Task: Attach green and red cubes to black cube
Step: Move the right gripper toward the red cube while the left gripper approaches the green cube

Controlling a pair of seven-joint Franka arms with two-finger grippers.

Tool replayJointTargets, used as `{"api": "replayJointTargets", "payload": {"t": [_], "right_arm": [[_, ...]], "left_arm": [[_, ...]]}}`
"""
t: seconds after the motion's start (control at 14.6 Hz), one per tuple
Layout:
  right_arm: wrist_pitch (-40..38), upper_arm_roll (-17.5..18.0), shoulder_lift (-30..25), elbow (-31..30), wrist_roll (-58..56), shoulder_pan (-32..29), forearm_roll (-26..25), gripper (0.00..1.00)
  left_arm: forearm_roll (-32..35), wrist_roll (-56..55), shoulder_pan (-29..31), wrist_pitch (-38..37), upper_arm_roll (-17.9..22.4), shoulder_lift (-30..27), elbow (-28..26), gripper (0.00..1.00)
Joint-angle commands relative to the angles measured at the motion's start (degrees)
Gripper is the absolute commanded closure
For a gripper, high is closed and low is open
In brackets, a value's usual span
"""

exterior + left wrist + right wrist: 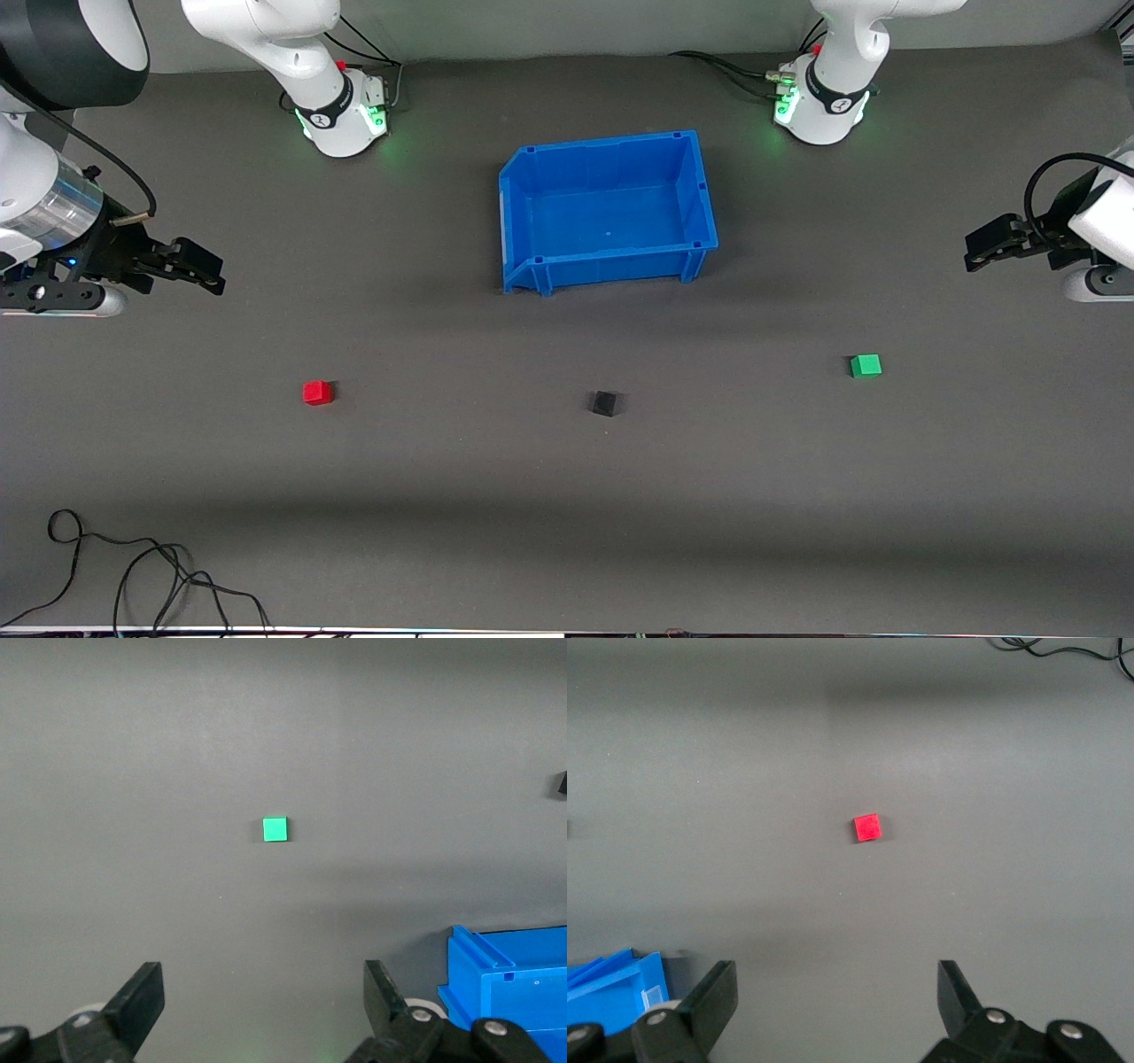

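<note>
Black cube (604,403) sits mid-desk, nearer front camera than blue bin (608,211). Red cube (317,392) toward right arm's end, green cube (866,365) toward left arm's; all well apart, unattached. Left hand (974,254) and right hand (213,275) hover wide, empty, probably staged above own cube. Nothing blocks approach.

Two white arms with black joint bands, green lights glowing at their bases (341,124), and black cables. Each black end effector (979,252) has two fingers (142,997) with silver screws.
</note>
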Motion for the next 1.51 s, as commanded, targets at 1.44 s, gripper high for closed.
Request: {"api": "replayJointTargets", "payload": {"t": [1.44], "right_arm": [[12.6, -1.5, 8.6, -8.3, -6.8, 0.1, -0.7, 0.0]], "left_arm": [[-7.3, -71.4, 3.6, 0.5, 0.6, 6.2, 5.0, 0.0]]}}
